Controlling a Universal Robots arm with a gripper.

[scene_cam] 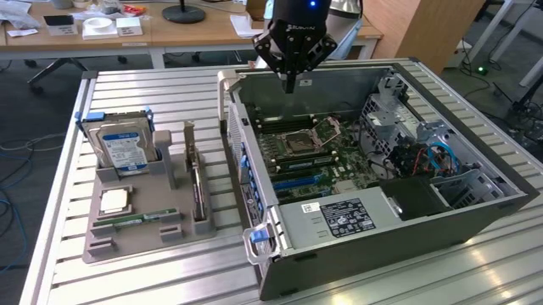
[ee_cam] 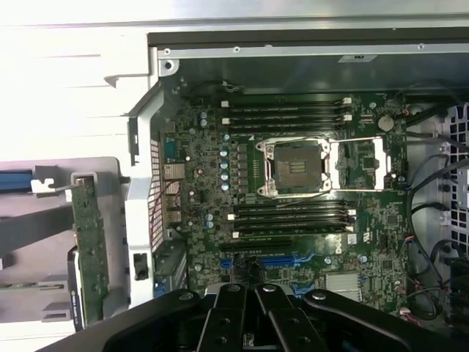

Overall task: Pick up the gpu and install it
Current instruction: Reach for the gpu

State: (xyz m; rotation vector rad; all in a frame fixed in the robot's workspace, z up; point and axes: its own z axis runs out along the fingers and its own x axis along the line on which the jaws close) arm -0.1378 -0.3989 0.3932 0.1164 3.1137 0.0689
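Above the open computer case, the gripper hangs with its fingers pressed together.
The gpu stands on edge in the grey holder, at the exterior view's left of the case, well apart from the gripper.

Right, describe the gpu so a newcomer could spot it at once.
Beside the open computer case, on the exterior view's left, sits a grey parts holder. The gpu stands on edge in the holder's slot nearest the case. Unlike the upright blue-labelled hard drive and the flat memory stick, it is a long thin card with a silver end bracket.
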